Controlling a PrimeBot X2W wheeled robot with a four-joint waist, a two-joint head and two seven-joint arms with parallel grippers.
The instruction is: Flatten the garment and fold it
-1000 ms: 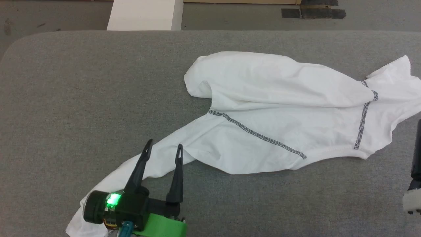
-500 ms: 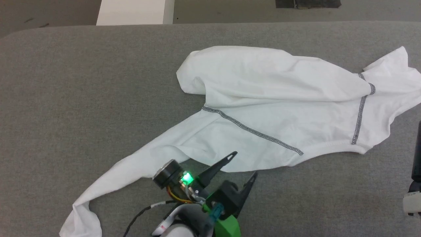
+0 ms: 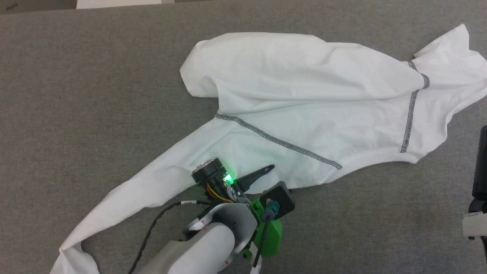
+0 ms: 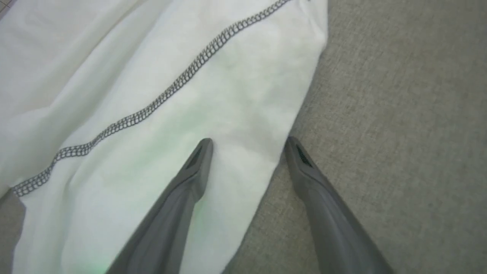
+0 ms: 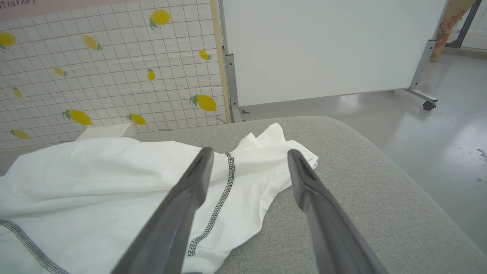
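Lining up a flattening grab: left gripper [image 4: 249, 141] wide open and empty, straddling the garment [image 3: 304, 95] hem. The garment lies crumpled mid-table [image 3: 76, 95] to the right edge. Right gripper [image 5: 250, 151] open, empty. Next: pinch the hem, pull flat. White box [image 5: 102, 132] sits beyond the far edge, not obstructing.

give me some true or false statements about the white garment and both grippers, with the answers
1. The left gripper is open, one finger over the garment, the other over the table. True.
2. The right gripper is clamped on the garment. False: it is open and holds nothing.
3. The garment is neatly folded. False: it lies sprawled and wrinkled on the table.
4. A grey stitched trim line crosses the garment. True.
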